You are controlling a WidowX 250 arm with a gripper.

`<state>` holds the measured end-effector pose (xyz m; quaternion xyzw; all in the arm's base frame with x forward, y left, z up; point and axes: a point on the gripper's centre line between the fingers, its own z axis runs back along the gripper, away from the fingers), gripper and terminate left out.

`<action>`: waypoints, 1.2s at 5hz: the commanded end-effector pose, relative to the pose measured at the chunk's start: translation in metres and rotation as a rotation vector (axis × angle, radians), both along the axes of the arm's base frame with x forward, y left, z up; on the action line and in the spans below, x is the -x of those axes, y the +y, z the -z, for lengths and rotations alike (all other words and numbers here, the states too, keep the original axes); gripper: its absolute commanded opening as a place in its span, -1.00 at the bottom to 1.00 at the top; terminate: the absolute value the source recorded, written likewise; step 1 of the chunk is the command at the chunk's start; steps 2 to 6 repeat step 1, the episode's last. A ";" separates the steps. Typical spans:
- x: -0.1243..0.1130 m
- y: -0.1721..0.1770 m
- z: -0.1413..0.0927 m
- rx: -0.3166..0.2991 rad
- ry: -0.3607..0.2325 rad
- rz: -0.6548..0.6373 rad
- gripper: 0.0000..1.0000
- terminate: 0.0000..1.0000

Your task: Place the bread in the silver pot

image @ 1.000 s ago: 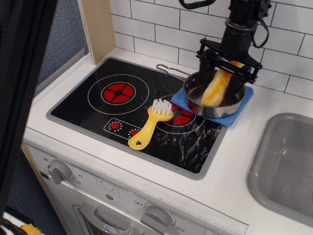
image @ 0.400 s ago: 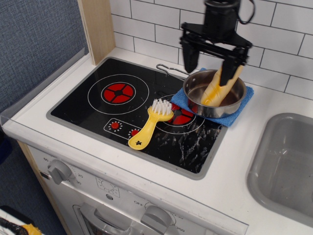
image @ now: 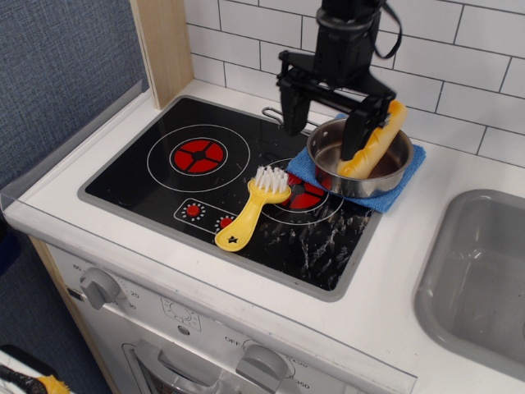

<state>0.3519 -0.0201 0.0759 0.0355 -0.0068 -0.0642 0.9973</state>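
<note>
The bread (image: 376, 144), a golden yellow loaf, lies slanted in the silver pot (image: 361, 158), its upper end resting over the pot's far right rim. The pot sits on a blue cloth (image: 395, 182) at the back right of the stove, with its wire handle (image: 279, 116) pointing left. My gripper (image: 326, 111) is open and empty, raised above the pot's left side. Its right finger (image: 355, 131) stands in front of the loaf and its left finger over the handle.
A yellow-handled brush with white bristles (image: 250, 209) lies on the black cooktop (image: 197, 176) in front of the pot. A grey sink basin (image: 480, 275) is at the right. White tiled wall stands behind, a wooden post (image: 164, 49) at back left.
My gripper has opened, let go of the bread and risen, moving left away from the pot. The bread has stayed leaning in the pot.
</note>
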 end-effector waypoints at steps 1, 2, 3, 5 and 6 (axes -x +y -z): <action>0.002 0.001 -0.023 0.002 -0.069 -0.004 1.00 1.00; 0.002 0.001 -0.023 0.002 -0.069 -0.004 1.00 1.00; 0.002 0.001 -0.023 0.002 -0.069 -0.004 1.00 1.00; 0.002 0.001 -0.023 0.002 -0.069 -0.004 1.00 1.00; 0.002 0.001 -0.023 0.002 -0.069 -0.004 1.00 1.00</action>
